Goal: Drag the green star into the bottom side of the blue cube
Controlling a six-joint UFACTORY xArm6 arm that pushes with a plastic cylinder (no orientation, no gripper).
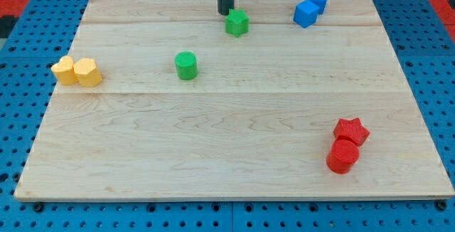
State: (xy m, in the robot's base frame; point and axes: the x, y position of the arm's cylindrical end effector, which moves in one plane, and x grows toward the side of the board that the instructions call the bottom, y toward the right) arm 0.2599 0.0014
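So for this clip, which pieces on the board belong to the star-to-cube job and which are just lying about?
In the job: green star, blue cube, my tip just upper-left of the star.
Lying about: second blue block, green cylinder, two yellow blocks, red star, red cylinder.

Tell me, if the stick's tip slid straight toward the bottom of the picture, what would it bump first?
My tip sits just above-left of the green star, so it would probably clip that first, though depth is hard to judge.
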